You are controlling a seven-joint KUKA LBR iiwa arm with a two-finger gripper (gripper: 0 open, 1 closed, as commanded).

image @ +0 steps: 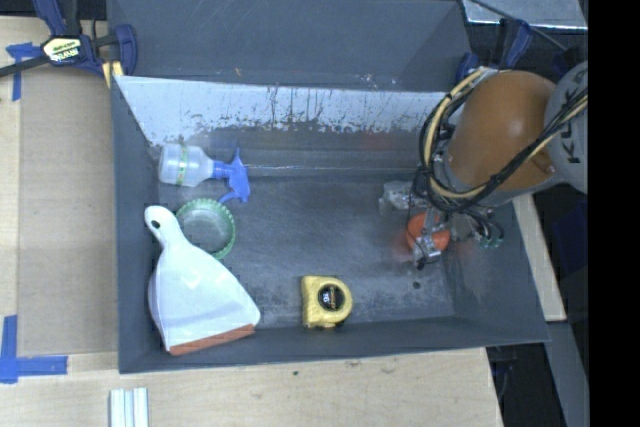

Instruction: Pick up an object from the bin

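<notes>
My gripper is low at the right side of the bin, beneath the orange wrist cover. A small orange-red object sits at its fingertips, touching them; whether it is clamped between them is hidden. A yellow tape measure lies on the bin floor to the gripper's lower left, well apart from it.
At the left lie a white dustpan with an orange edge, a clear green-tinted round lid and a clear spray bottle with a blue trigger head. The bin's right wall is close behind the gripper.
</notes>
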